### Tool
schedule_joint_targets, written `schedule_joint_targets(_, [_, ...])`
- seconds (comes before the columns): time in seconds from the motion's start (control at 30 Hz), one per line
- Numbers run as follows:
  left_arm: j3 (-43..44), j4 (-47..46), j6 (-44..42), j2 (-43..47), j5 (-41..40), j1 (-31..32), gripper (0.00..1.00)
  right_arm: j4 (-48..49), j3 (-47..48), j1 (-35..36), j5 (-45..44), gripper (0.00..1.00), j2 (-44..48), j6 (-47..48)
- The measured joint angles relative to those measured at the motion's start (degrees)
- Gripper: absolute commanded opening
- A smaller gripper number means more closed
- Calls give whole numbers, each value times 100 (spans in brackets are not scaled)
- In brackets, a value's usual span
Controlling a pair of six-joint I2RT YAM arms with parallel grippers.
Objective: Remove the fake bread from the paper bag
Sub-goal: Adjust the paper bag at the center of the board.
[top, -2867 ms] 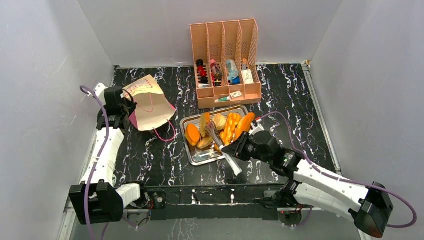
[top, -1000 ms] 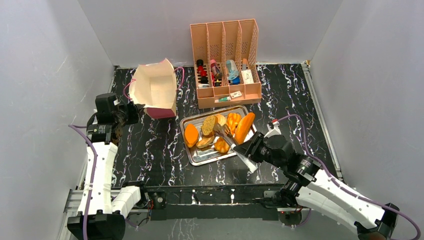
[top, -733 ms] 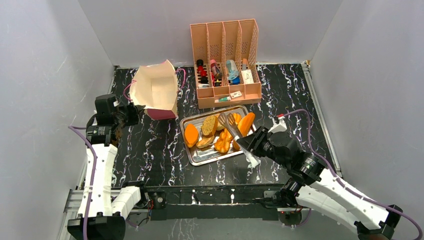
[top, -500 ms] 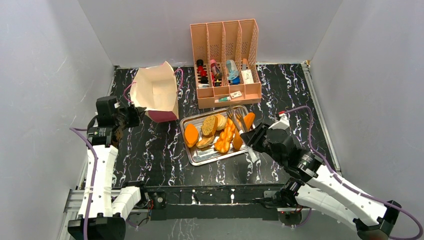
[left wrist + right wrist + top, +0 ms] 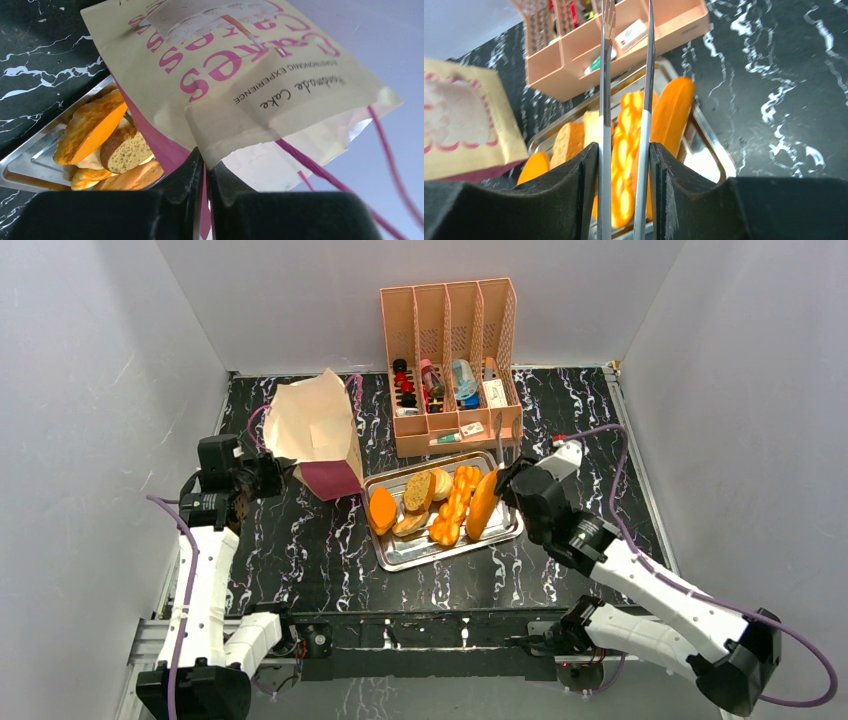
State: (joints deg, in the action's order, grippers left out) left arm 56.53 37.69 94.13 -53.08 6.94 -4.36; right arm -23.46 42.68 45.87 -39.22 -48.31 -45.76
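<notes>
your left claw (image 5: pixel 203 166) is pressed together on an edge of the paper bag (image 5: pixel 312 425). the bag leans tilted at the far left, touching the tray (image 5: pixel 408 553). your right claw (image 5: pixel 624 152) pinches metal tongs (image 5: pixel 605 75) above the bread (image 5: pixel 383 510) on this tray.

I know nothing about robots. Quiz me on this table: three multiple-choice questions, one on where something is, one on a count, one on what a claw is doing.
1. The fake bread in view lies: A in the metal tray; B on the bare tabletop; C in a bowl.
2. How many slots has the peach organizer? A two; B four; C six.
3. The left gripper is: A wide open; B gripping a loaf; C shut on the paper bag.
Answers: 1 A, loaves fill the tray. 2 B, three dividers show. 3 C, its fingers pinch the bag's edge.
</notes>
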Motion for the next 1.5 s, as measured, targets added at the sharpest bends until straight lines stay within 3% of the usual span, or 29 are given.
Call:
schedule_joint_targets(0.27, [-50,-258,-11,-229,118,0,19,573,289,-1574,310,36,-944,577])
schedule_joint_targets(0.5, [-114,-520,-168,-455,208,-2,45,1023,527,-2883,901,37,-1720,828])
schedule_joint_targets(0.77, [468,-466,-822,-859,160,0,63,1506,560,-3718,1373,39,-2719,848])
schedule_joint_targets(0.9, [949,-437,-1200,-785,-37,0,65,1727,566,-3901,1565,41,-3209,820])
schedule_joint_targets(1.3, [1281,-457,-1711,-522,-153,0,66,2544,566,-4218,1821,43,-4275,896])
schedule_joint_targets(1.5, [1886,-372,-2389,-219,-680,0,66,2774,638,-4229,1823,51,-4957,979])
